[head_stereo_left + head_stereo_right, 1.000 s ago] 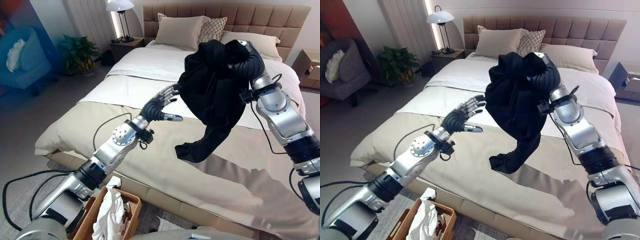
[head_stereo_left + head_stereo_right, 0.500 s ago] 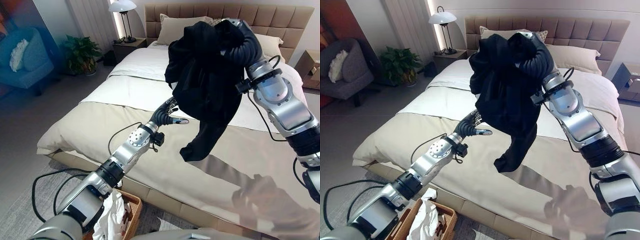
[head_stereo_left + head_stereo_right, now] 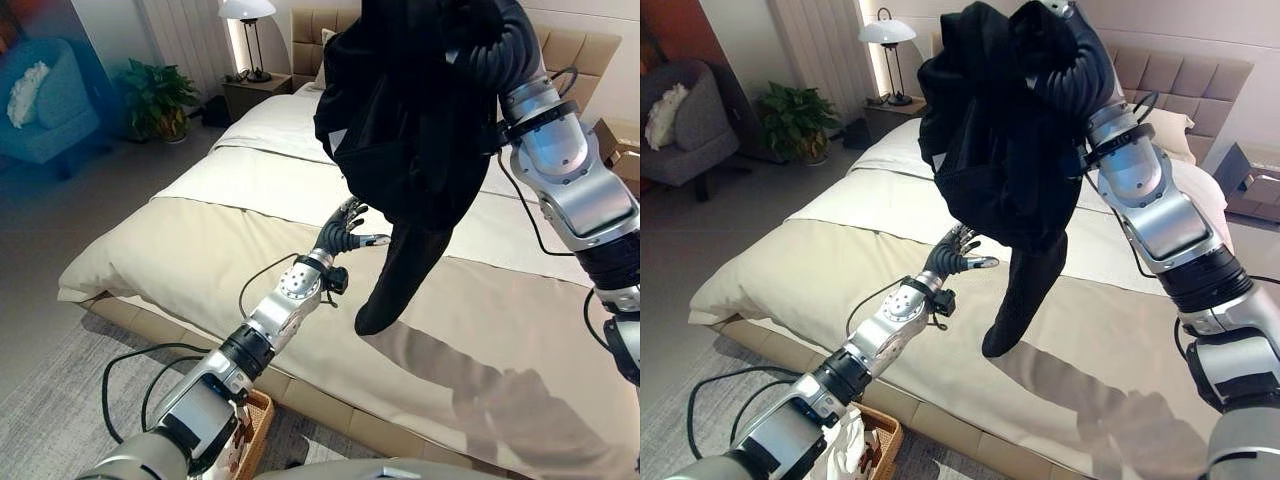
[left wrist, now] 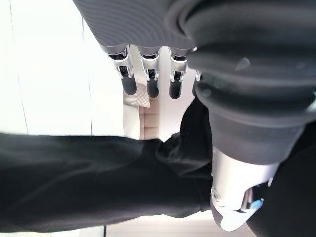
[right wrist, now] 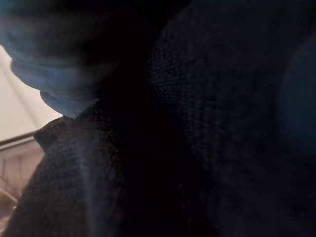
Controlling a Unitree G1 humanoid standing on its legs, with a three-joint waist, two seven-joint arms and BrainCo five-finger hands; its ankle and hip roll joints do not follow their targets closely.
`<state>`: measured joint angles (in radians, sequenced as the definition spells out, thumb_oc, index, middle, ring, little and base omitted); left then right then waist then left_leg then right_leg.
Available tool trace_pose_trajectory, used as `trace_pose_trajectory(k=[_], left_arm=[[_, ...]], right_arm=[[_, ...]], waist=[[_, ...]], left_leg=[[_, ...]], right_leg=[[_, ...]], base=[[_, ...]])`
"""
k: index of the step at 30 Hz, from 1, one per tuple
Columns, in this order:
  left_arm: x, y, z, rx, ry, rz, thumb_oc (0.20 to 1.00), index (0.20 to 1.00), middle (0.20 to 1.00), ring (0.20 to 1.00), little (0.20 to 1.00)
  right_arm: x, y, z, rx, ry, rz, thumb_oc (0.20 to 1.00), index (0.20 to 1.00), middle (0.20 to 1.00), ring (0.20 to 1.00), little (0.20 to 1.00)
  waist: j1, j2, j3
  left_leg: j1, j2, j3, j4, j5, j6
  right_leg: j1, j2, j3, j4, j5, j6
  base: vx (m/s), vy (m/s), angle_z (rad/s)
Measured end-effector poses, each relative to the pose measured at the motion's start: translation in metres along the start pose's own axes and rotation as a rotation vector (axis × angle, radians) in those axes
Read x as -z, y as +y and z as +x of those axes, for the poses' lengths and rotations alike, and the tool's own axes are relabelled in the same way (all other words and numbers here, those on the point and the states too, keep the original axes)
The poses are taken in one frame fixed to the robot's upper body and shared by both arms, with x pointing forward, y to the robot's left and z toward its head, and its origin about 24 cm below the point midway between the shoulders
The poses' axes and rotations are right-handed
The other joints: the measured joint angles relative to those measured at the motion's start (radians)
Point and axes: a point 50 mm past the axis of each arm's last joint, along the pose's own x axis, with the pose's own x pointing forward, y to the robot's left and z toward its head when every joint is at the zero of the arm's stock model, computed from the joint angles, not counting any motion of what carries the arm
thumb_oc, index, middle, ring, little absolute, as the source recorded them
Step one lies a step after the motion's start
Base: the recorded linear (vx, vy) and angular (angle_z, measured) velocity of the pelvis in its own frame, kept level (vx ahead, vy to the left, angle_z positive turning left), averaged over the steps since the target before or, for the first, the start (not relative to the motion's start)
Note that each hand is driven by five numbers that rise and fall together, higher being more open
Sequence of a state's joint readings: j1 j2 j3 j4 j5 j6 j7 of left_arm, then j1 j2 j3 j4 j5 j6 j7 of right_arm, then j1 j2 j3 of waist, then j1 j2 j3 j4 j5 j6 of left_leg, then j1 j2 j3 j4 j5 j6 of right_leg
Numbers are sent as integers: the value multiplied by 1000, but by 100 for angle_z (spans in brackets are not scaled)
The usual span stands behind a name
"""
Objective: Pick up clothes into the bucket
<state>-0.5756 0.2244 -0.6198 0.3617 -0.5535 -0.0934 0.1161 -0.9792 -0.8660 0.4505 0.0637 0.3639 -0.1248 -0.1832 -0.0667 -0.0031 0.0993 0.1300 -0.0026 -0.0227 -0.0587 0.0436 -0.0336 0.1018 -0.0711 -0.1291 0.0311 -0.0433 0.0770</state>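
Observation:
A black garment (image 3: 410,130) hangs high over the bed, bunched round my right hand (image 3: 500,50), which is buried in the cloth. One long sleeve (image 3: 1015,300) dangles toward the bedspread. My left hand (image 3: 345,232) reaches out over the bed, open, with straight fingers (image 4: 148,79) just left of the hanging sleeve and not touching it. The left wrist view looks across the black garment (image 4: 89,182). The wicker basket (image 3: 878,440) stands on the floor at the lower left, with white cloth (image 3: 845,445) in it.
The wide bed (image 3: 180,250) with beige and white covers lies ahead, pillows (image 3: 1170,125) at its headboard. A lamp (image 3: 245,10) on a nightstand (image 3: 255,92), a plant (image 3: 155,95) and a blue armchair (image 3: 35,110) stand at the left. A rug (image 3: 60,400) runs along the bed's foot.
My right arm has lifted the black garment higher, and its sleeve still hangs over the bed. My left arm has stretched further out toward the sleeve. The camera has shifted too.

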Motion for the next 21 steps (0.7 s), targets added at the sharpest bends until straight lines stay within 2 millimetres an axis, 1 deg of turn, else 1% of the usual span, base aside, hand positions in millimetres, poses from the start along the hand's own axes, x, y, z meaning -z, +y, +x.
trace_pose_trajectory(k=[3,5,6,7,9,13,14,15,16,17,20,21], left_arm=[[-7,-12,-5,131,-3,-50,1000,1000,1000,1000,1000],[-13,-21,-10,255,7,-124,1000,1000,1000,1000,1000],[-14,-22,-11,277,12,-143,1000,1000,1000,1000,1000],[-18,-23,-16,336,25,-159,1000,1000,1000,1000,1000],[-22,-17,-22,376,37,-162,1000,1000,1000,1000,1000],[-31,10,-35,373,50,-65,1000,1000,1000,1000,1000],[-36,21,-39,355,51,-27,1000,1000,1000,1000,1000],[-37,26,-39,338,50,-15,1000,1000,1000,1000,1000],[-39,35,-42,305,39,-2,1000,1000,1000,1000,1000],[-40,40,-44,263,17,-31,1000,1000,1000,1000,1000],[-37,49,-47,182,-11,-37,1000,1000,1000,1000,1000],[-35,51,-50,155,-21,-62,1000,1000,1000,1000,1000]], right_arm=[[1,4,0,-12,4,5,200,200,200,200,200],[5,9,-1,-37,18,4,200,200,200,200,200],[5,9,-1,-39,20,4,200,200,200,200,200],[7,9,-1,-44,30,2,200,200,200,200,200],[12,7,-2,-44,52,-5,200,200,200,200,200],[21,2,-4,-46,92,-25,200,200,200,200,200],[27,-3,-6,-43,119,-45,200,200,200,200,200],[29,-5,-7,-39,130,-55,200,200,200,200,200],[31,-9,-9,-34,143,-79,200,200,200,200,200],[34,-13,-11,-31,157,-105,200,200,200,200,200],[40,-18,-13,-20,187,-140,200,200,200,200,200],[41,-19,-13,-18,189,-142,200,200,200,200,200]], waist=[[0,0,0],[-1,1,0],[-1,1,-1],[-3,1,-1],[-1,2,-1],[5,4,-2],[2,4,-2],[5,4,-3],[19,7,-3],[19,8,-4],[34,7,-4],[30,8,-4]], left_leg=[[0,0,0,0,0,0],[1,-1,-6,0,0,0],[1,-2,-7,0,0,0],[1,-2,-11,0,0,0],[6,-2,-16,1,0,0],[14,-3,-22,-1,0,0],[14,-3,-26,-1,0,0],[14,-4,-27,-1,0,0],[13,-6,-31,-3,0,0],[15,-7,-32,-3,0,0],[14,-8,-36,-4,0,0],[15,-8,-37,-4,0,0]], right_leg=[[0,0,0,0,0,0],[6,-2,-7,-3,0,0],[8,-2,-10,-4,0,0],[15,-2,-18,-12,2,0],[24,-2,-20,-16,2,0],[37,-2,-27,-21,2,0],[37,-3,-31,-21,2,0],[38,-4,-32,-21,2,0],[39,-5,-38,-21,2,0],[39,-6,-39,-21,2,0],[42,-6,-43,-21,2,0],[43,-7,-43,-22,2,0]], base=[[0,0,0],[12,24,6],[-1,36,10],[2,16,8],[-10,22,9],[-15,17,5],[-21,22,7],[-29,31,8],[-24,33,6],[-10,17,7],[-3,23,5],[3,18,6]])
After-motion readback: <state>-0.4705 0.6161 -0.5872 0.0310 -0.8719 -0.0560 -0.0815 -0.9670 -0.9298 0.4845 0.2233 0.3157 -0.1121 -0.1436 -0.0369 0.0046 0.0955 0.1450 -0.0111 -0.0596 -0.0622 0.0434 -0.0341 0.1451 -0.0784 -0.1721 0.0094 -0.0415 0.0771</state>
